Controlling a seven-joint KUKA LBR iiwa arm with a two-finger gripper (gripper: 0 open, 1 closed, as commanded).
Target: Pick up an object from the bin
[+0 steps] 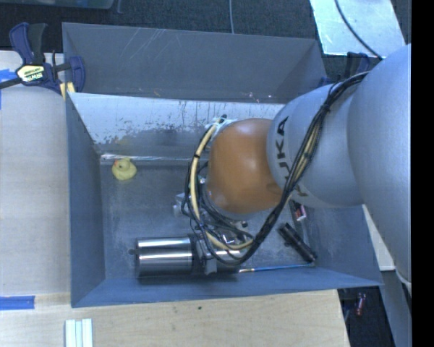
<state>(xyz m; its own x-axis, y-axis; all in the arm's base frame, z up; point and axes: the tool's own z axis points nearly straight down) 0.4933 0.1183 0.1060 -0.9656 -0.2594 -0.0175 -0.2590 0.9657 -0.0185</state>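
Note:
The shiny metal cylinder (163,256) near the bin's front wall is the left part of my gripper. My gripper (214,246) hangs low there, its left part in plain view and its right part behind the cables. A thin blue pen (275,269) lies along the front wall to the gripper's right. A black bar-shaped thing (296,242) lies slanted at the front right.
A small yellow lump (124,168) sits alone at the back left of the bin floor. The arm and its orange cover reach in from the right and hide the bin's middle and right part.

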